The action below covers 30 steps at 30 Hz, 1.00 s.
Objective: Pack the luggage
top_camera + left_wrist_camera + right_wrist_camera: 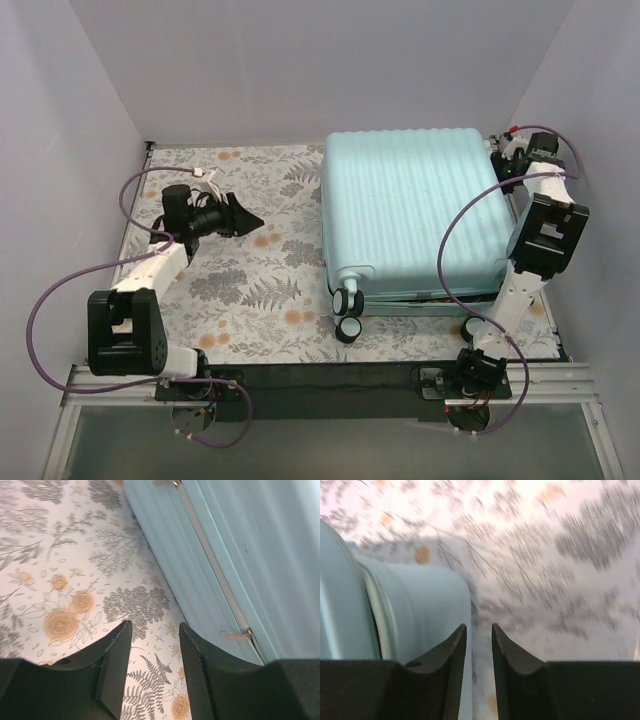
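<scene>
The left gripper [247, 218] hangs over the table with its two black fingers [114, 665] parted by a modest gap and nothing between them. Below it lies the floral tablecloth [250, 285], white with grey ferns and orange blooms. Just to its right in the left wrist view runs the ribbed side of the luggage [260, 555], a large pale mint hard-shell suitcase. A light seam strip with a small beige zip pull [231, 636] runs along that side.

The right gripper [499, 165] sits at the far right corner of the luggage [410, 210]. Its dark fingers [451, 670] stand only narrowly apart and grasp nothing. In the right wrist view the rounded corner of the shell [420, 610] is just left of the fingertips, and the blurred cloth [560, 580] lies beyond.

From above, the suitcase lies flat and closed on the right half of the table. Its black wheels [347, 300] point toward the arm bases. Purple cables [60, 285] loop along both arms.
</scene>
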Each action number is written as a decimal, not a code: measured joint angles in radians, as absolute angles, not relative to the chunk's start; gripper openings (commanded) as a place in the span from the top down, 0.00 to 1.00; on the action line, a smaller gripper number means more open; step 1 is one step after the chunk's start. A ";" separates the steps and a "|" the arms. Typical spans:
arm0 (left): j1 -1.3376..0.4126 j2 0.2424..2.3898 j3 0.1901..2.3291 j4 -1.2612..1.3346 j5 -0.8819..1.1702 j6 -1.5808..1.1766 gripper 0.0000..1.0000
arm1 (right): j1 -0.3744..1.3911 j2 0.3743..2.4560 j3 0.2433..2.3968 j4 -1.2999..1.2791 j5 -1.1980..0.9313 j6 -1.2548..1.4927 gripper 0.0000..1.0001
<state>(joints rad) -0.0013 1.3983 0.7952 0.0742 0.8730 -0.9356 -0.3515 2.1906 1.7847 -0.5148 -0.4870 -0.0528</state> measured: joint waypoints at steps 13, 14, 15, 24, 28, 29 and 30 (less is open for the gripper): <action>0.205 1.130 0.704 -0.155 0.675 -1.111 0.50 | 0.130 2.367 2.048 -0.270 -0.665 -0.068 0.49; 0.210 1.110 0.704 -0.169 0.669 -1.113 0.48 | 0.176 2.371 2.067 -0.252 -0.677 -0.051 0.46; 0.221 1.086 0.701 -0.206 0.658 -1.106 0.47 | 0.213 2.372 2.082 -0.233 -0.679 -0.048 0.43; 0.286 1.087 0.692 -0.201 0.538 -1.202 0.46 | 0.045 2.188 2.096 -0.187 -0.679 0.115 0.35; 0.285 1.087 0.692 -0.157 0.542 -1.246 0.46 | -0.201 1.926 1.913 -0.241 -0.614 0.140 0.38; 0.284 1.087 0.692 -0.148 0.543 -1.254 0.45 | -0.268 1.839 1.825 -0.242 -0.589 0.144 0.39; 0.282 1.087 0.692 -0.139 0.543 -1.260 0.45 | -0.326 1.746 1.732 -0.268 -0.569 0.149 0.39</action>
